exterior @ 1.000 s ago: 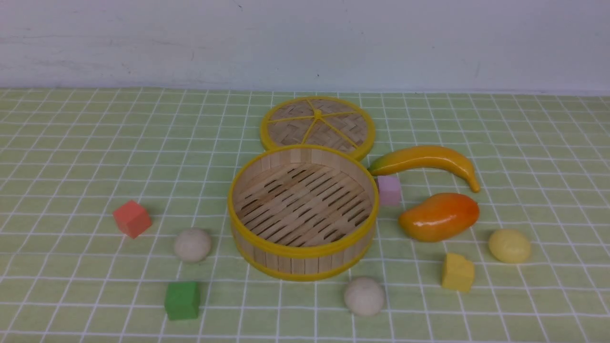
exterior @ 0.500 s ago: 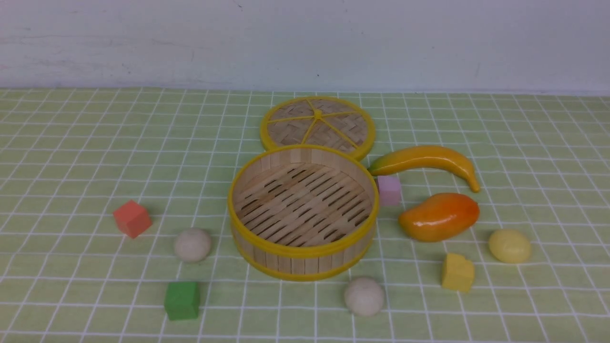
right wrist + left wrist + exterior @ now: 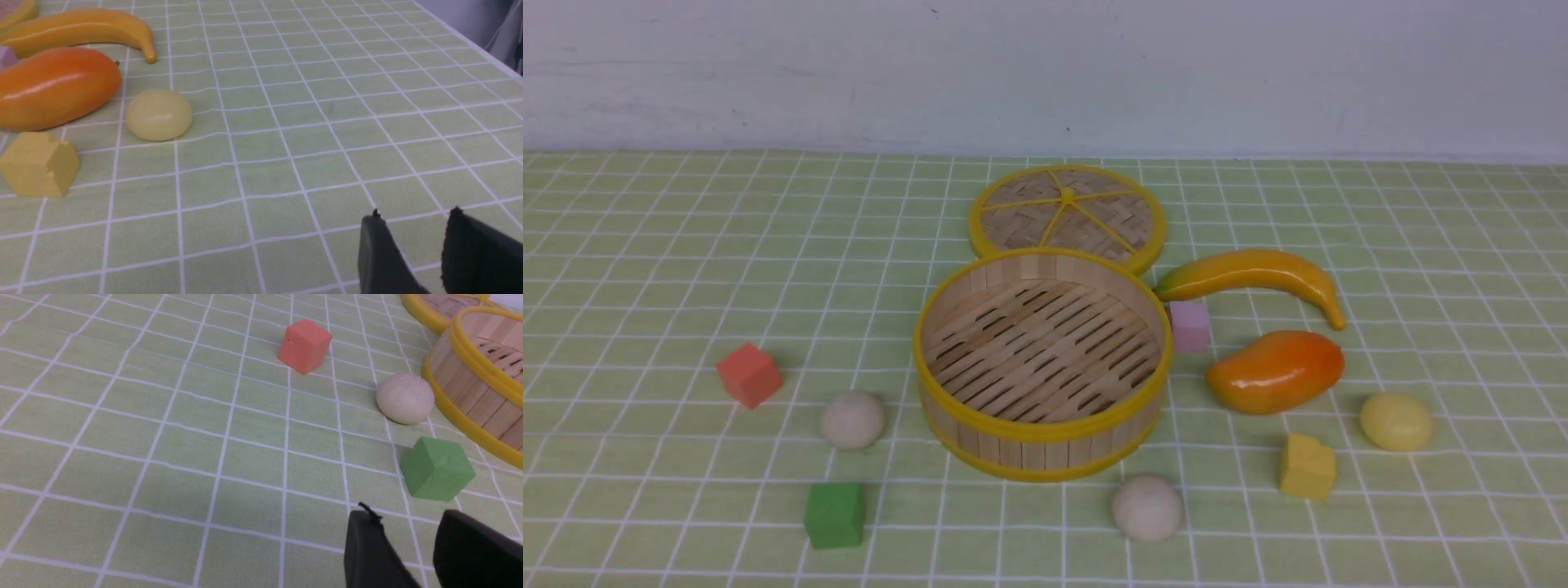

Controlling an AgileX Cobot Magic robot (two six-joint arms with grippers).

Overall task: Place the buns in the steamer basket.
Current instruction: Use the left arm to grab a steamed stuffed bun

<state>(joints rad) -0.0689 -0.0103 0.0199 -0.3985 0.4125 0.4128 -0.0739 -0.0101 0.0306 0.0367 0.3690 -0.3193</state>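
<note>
Shows a green checked cloth (image 3: pixel 670 269) under everything. Carries the steamer basket (image 3: pixel 1045 457) near the middle, upright, slatted floor bare. Has the woven lid (image 3: pixel 1066 220) lying flat just behind it, partly hidden by the basket's rim. Shows the left gripper (image 3: pixel 408 514) and the right gripper (image 3: pixel 416 215), both released, fingertips parted over bare cloth. Has a glossy mango (image 3: pixel 1274 371) to the right of the basket and, behind that, a banana (image 3: pixel 1250 269) with its green end close to the basket's rim. Keeps all three buns on the cloth: the pale yellow bun (image 3: pixel 1396 421) to the right of the mango, one beige bun (image 3: pixel 1147 508) in front of the basket and to the right, the other beige bun (image 3: pixel 853 420) near its left side. Shows four small cubes: yellow (image 3: pixel 1307 467) in front of the mango, green (image 3: pixel 835 515) in front of the left beige bun, red (image 3: pixel 749 376) farther left, pink (image 3: pixel 1190 327) just beside the basket's right wall.
</note>
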